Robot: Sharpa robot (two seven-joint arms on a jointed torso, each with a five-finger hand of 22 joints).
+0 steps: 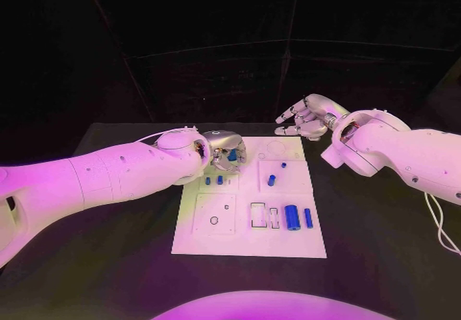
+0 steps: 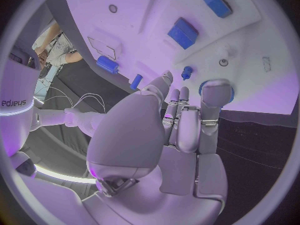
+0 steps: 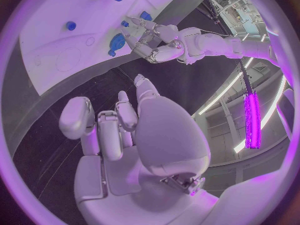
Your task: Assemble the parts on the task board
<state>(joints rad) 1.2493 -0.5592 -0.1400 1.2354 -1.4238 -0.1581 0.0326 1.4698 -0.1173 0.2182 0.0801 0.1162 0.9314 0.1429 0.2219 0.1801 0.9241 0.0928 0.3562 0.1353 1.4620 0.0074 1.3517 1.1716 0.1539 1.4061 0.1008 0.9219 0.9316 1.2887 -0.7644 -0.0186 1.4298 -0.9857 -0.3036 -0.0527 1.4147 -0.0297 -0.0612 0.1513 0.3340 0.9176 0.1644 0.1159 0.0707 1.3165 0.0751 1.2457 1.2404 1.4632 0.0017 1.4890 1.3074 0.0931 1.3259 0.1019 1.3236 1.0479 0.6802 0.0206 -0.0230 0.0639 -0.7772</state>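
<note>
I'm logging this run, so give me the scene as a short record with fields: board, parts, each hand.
board: white task board in the middle of the black table
parts: small blue pieces lying on the board
left hand: left hand over the board's far left part, fingers at a round blue part; grip unclear
right hand: right hand off the board's far right corner, holding nothing

Task board (image 1: 252, 240) at the table's (image 1: 384, 253) middle, parts spread across it. Left hand (image 1: 225, 151) over the board's far left corner, above a round part (image 2: 217, 91) there. Right hand (image 1: 306, 117) beyond the board's far right corner, off the board.
</note>
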